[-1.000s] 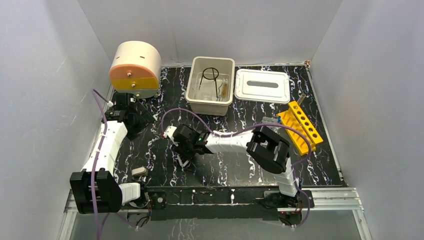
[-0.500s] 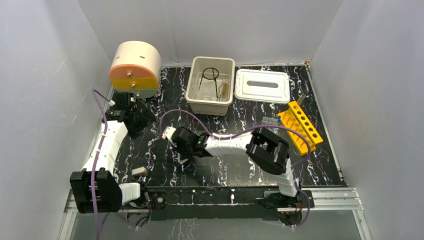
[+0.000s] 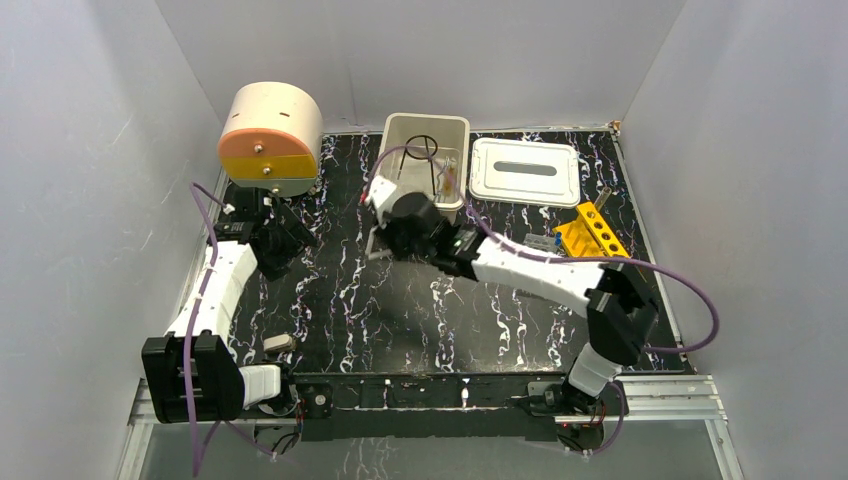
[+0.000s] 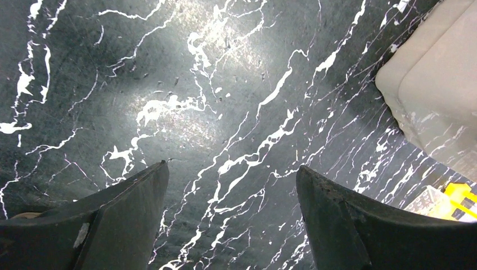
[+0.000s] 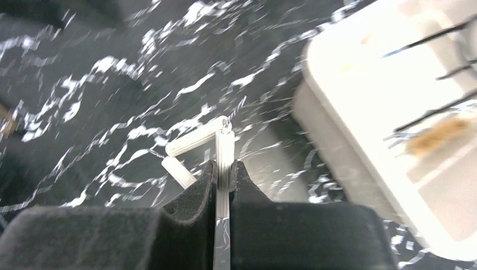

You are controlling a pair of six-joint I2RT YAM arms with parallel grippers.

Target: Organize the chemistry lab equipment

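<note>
The right hand [image 5: 223, 169] pinches one leg of the triangle [image 5: 197, 139] beside the bin [image 5: 360, 107] at the table's [image 5: 112, 84] far edge. So thin a hold could let it twist and snag the rim.

My workplace, a robot test booth: plain white panels [image 3: 90, 150] wall in the black marbled table [image 3: 400, 320] on three sides; an aluminium rail [image 3: 670, 393] runs along its near edge, where I am bolted

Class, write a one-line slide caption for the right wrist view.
Right gripper shut on one bar of the white triangle frame, beside the open bin.
</note>
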